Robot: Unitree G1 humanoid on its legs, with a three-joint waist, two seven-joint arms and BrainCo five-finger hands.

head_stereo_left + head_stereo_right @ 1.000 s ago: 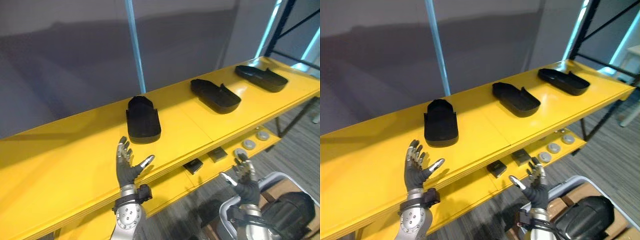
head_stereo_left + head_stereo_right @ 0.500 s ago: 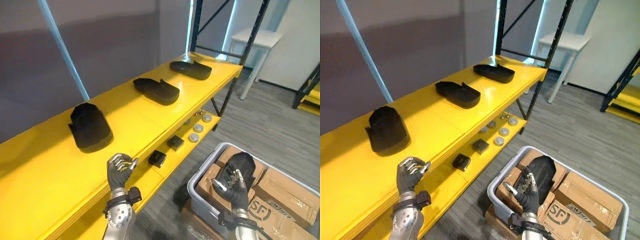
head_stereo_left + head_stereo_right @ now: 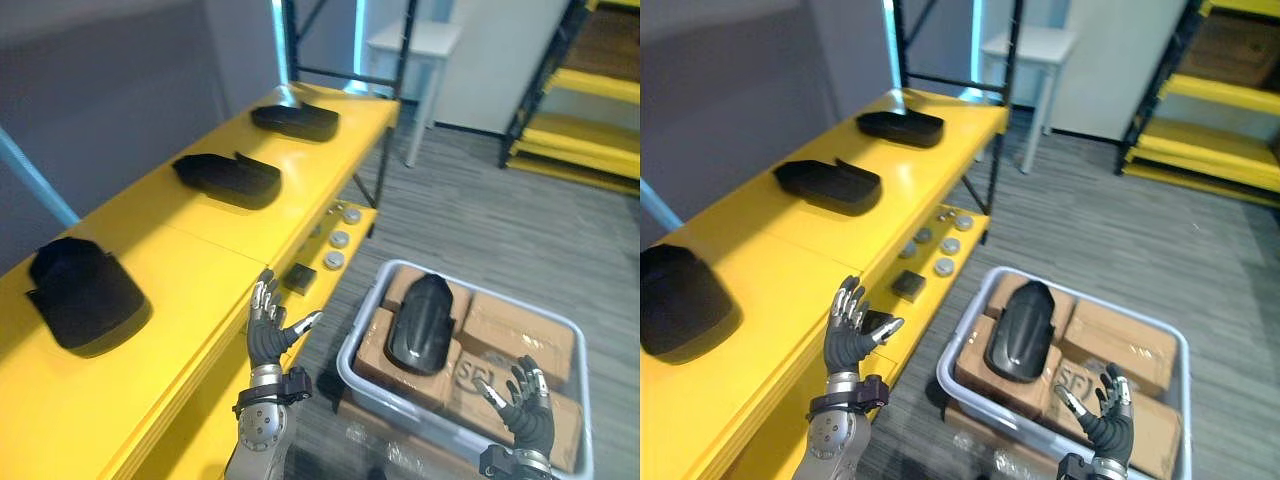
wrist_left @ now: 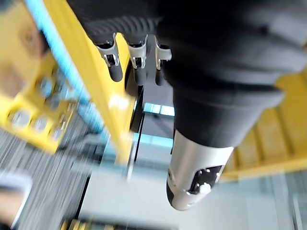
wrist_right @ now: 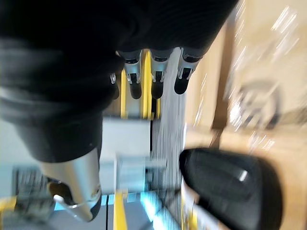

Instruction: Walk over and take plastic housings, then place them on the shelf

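Left eye view: left hand [image 3: 268,335] and right hand [image 3: 527,420] spread their fingers, empty. One plastic housing [image 3: 420,322] lies in the grey bin [image 3: 343,365] beyond the right fingers; three housings [image 3: 228,178] sit on the yellow shelf [image 3: 200,250] beyond the left fingers.

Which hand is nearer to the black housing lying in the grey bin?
Right. The right hand hovers over the bin's near corner, just short of the housing; the left hand is outside the bin, by the shelf edge.

Dark print marks one cardboard box [image 3: 468,384] in the grey bin [image 3: 352,338], reading "SF".
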